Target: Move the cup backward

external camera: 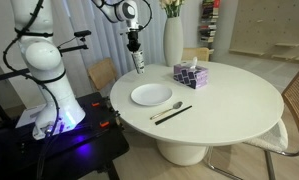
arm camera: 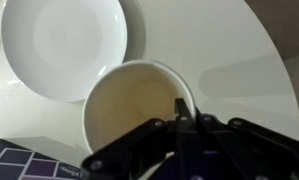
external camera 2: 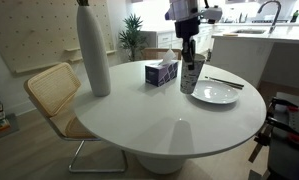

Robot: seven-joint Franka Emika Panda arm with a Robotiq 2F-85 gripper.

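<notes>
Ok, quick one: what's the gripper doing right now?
The gripper is closed on the cup, pinching its rim.

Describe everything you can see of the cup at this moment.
The cup is a small white paper cup, wider at the top, with a dark printed pattern on its side. Upright and open-topped, it looks empty, pale beige inside. The hand grips its rim from above, one finger inside the wall. It is beside the plate, near the tissue box; its base is clear of the table.
</notes>
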